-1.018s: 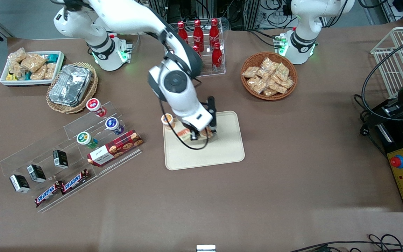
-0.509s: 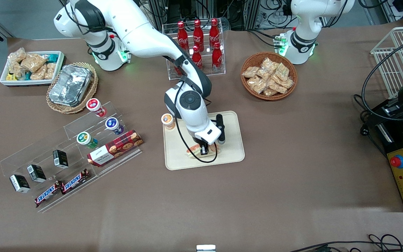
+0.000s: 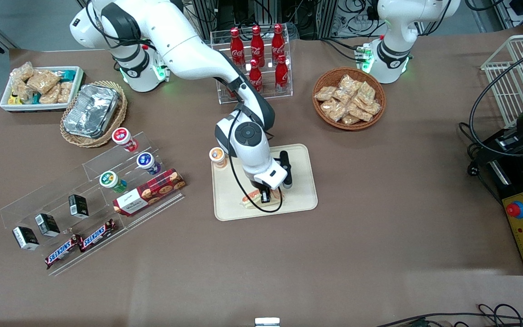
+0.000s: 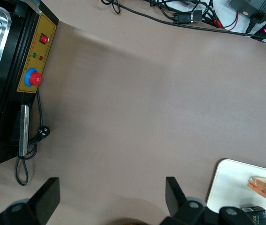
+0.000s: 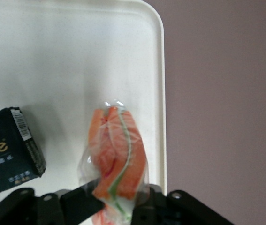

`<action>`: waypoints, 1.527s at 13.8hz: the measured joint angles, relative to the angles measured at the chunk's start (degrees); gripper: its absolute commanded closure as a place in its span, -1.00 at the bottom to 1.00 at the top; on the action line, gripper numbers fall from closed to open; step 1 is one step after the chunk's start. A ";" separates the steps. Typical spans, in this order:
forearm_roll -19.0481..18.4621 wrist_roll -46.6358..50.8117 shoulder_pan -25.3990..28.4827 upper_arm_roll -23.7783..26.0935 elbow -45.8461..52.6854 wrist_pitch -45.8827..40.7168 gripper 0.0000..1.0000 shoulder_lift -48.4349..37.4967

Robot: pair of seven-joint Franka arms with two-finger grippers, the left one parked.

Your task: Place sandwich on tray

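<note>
Sandwich [image 5: 116, 154] is between the fingers [image 5: 83, 199] of the gripper [image 3: 265, 196], low over the tray [image 3: 298, 200], beside a black packet [image 5: 8, 152].

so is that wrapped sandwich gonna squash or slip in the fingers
Probably soft: the sandwich shows bread and filling layers under loose clear wrap, so a hard squeeze would likely dent it. The crinkled film looks slick and may slide a little. The gripper is opening around it over the tray, near its rim, so whether it would sag can't be judged.
</note>
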 measured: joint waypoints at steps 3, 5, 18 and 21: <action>0.00 0.09 0.34 -0.01 0.45 0.01 -0.98 0.00; 0.00 0.11 0.55 -0.01 0.45 0.01 -0.98 0.03; 0.33 21.79 -12.74 -12.58 0.94 -25.92 -0.98 -18.32; 0.63 23.62 -21.74 -12.66 0.90 -25.97 -0.98 -20.36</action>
